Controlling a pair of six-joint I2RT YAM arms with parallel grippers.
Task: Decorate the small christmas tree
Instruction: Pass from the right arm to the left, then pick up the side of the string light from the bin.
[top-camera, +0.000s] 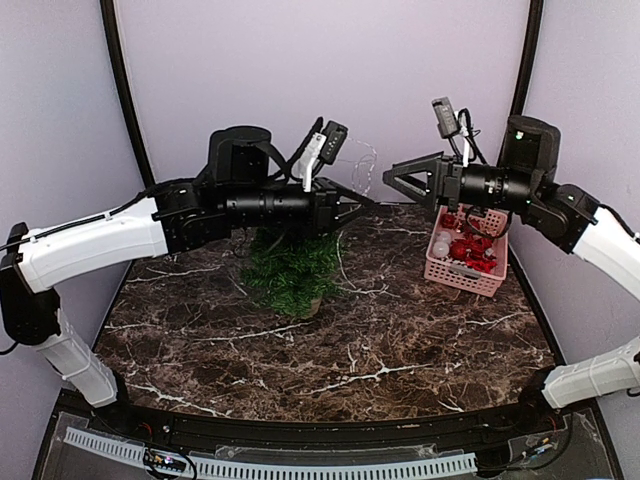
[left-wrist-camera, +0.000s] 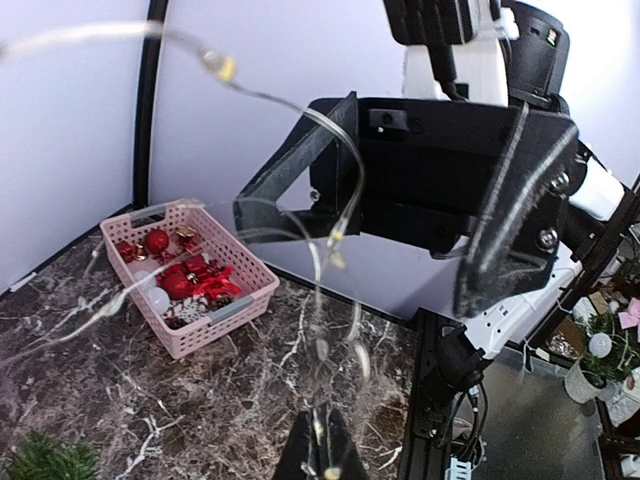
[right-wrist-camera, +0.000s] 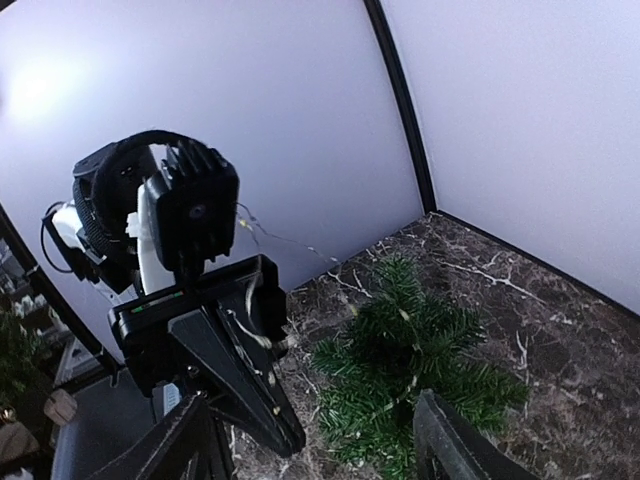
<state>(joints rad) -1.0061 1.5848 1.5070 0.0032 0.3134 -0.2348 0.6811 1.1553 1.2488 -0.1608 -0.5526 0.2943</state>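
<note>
The small christmas tree (top-camera: 295, 270) stands on the marble table, left of centre, with a thin light string (right-wrist-camera: 415, 372) draped over its green branches (right-wrist-camera: 410, 340). My left gripper (top-camera: 358, 208) hovers just above and right of the tree. In the left wrist view it (left-wrist-camera: 325, 445) is shut on the light string (left-wrist-camera: 332, 235), which rises from the fingers in loose loops. My right gripper (top-camera: 392, 180) faces it from the right, open, a short gap away. The string's loops (top-camera: 360, 160) hang between the two grippers. Nothing sits between the right fingers (right-wrist-camera: 445, 440).
A pink basket (top-camera: 462, 280) of red and white ornaments sits at the back right under the right arm; its wall (left-wrist-camera: 205, 335) also shows in the left wrist view. Lilac walls with black posts (top-camera: 125, 110) close in the back and sides.
</note>
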